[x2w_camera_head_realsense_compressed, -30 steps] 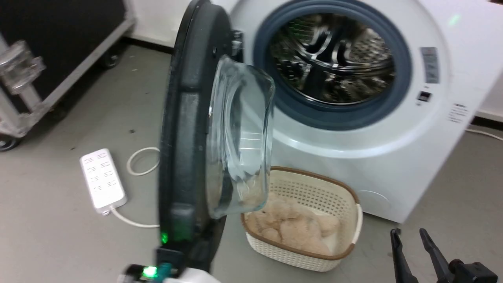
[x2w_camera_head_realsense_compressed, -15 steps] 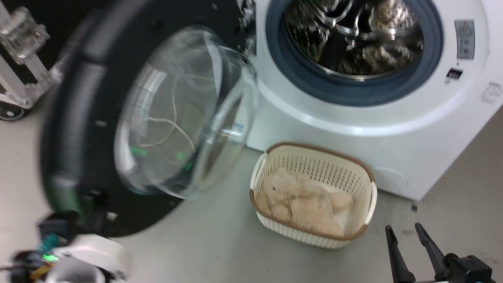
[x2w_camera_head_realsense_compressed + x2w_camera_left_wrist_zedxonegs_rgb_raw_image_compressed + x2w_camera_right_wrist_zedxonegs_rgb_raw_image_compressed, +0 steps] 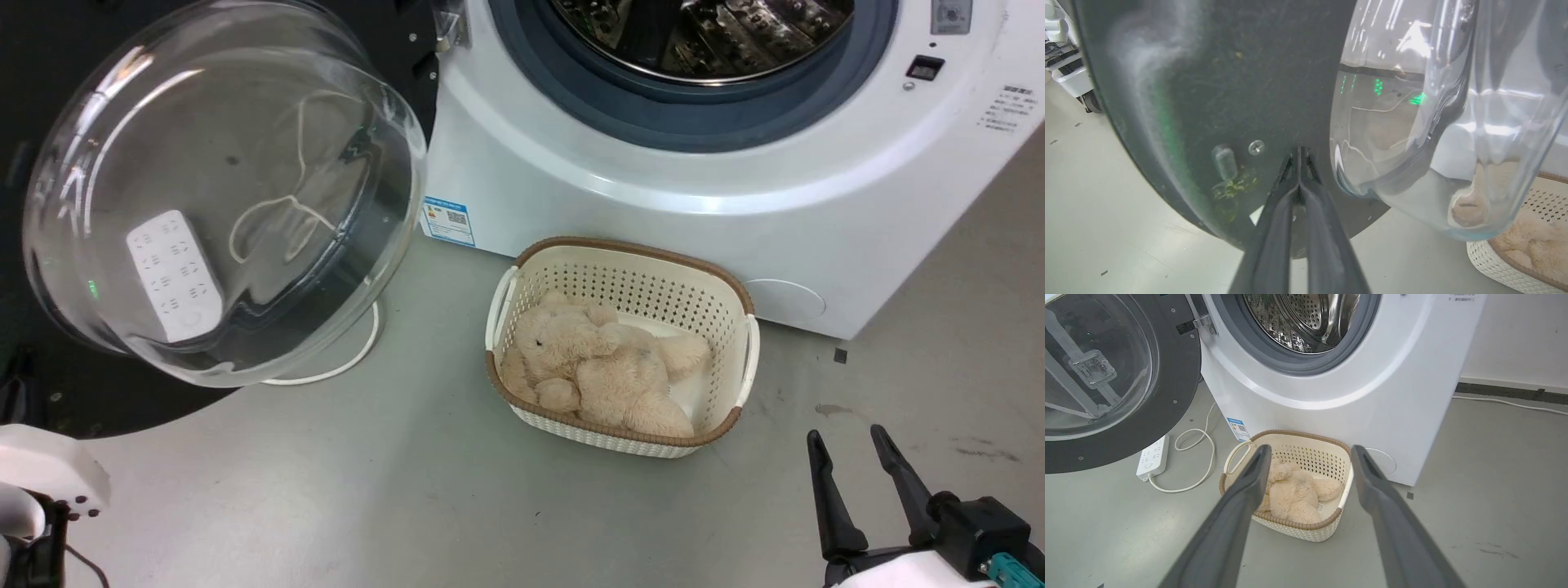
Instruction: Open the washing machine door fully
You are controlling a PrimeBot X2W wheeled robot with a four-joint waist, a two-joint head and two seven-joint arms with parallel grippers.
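The washing machine door point(image 3: 220, 188) stands swung far out to the left of the white washing machine point(image 3: 620, 204), its clear glass bowl bulging toward me. The steel drum point(image 3: 702, 33) and blue-grey ring point(image 3: 694, 122) are exposed. In the left wrist view my left gripper point(image 3: 1299, 152) is shut, its tips against the door's matte black back point(image 3: 1208, 81) beside a screw point(image 3: 1256, 147). My right gripper point(image 3: 845, 434) hangs open at the lower right, holding nothing; its wrist view looks between its fingers point(image 3: 1249, 486) at the door point(image 3: 1175, 375) and machine point(image 3: 1331, 404).
A cream basket point(image 3: 747, 359) holding a beige plush toy point(image 3: 596, 367) sits on the grey floor right before the machine. A white power strip point(image 3: 1153, 457) with a looped cable point(image 3: 1204, 457) lies under the door. My pale left forearm point(image 3: 41, 478) shows at the lower left.
The door has swung from edge-on to wide open toward the left, with my left arm following it. The head camera has also shifted downward. The right gripper stays put.
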